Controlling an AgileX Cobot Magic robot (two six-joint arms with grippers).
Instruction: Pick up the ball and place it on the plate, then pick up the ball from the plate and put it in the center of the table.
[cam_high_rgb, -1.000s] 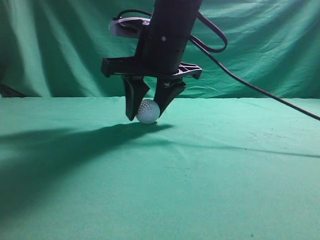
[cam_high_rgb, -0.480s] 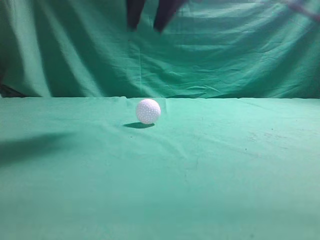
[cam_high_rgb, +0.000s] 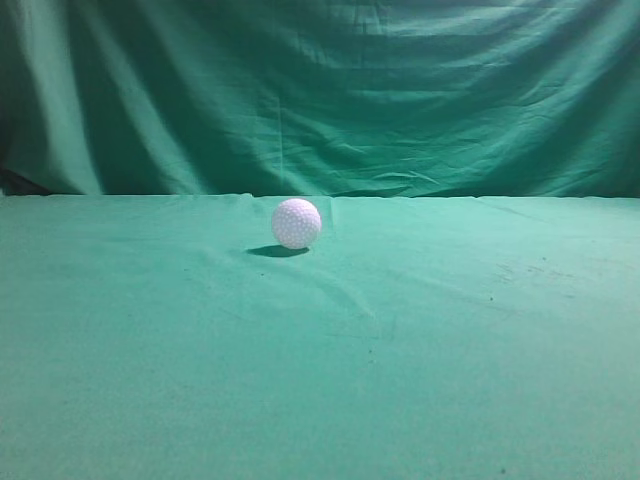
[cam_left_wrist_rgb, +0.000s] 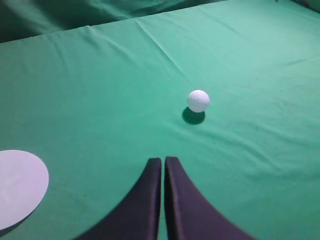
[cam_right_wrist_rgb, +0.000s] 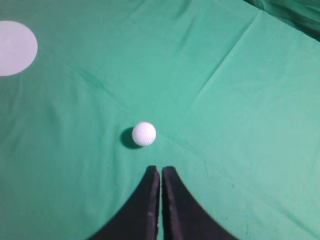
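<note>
On my left wrist feed, the left gripper (cam_left_wrist_rgb: 163, 161) has its two dark fingers (cam_left_wrist_rgb: 150, 200) pressed together, tips nearly touching with only a thin seam between them, and nothing is held there. The right gripper (cam_right_wrist_rgb: 160, 170) looks the same on its own feed: fingers (cam_right_wrist_rgb: 177, 205) clenched against each other, grasping nothing. Both hang above the cloth, clear of it.

Just ahead of the right fingertips I see the ball (cam_right_wrist_rgb: 144, 133), white and dimpled, resting on the table (cam_right_wrist_rgb: 240, 125) with a small dark shadow at its left side. From the left wrist the ball (cam_left_wrist_rgb: 198, 100) sits farther off, ahead and to the right of the fingertips, its shadow just below it.

The plate (cam_left_wrist_rgb: 17, 185), a flat white disc, lies at the lower left edge of the left wrist feed, well apart from the ball; on the right wrist feed the plate (cam_right_wrist_rgb: 15, 46) is at the upper left corner.

From the exterior camera I see the ball (cam_high_rgb: 296, 222) alone on the table (cam_high_rgb: 450, 350), just in front of the draped green curtain (cam_high_rgb: 400, 90). Neither arm appears there.
</note>
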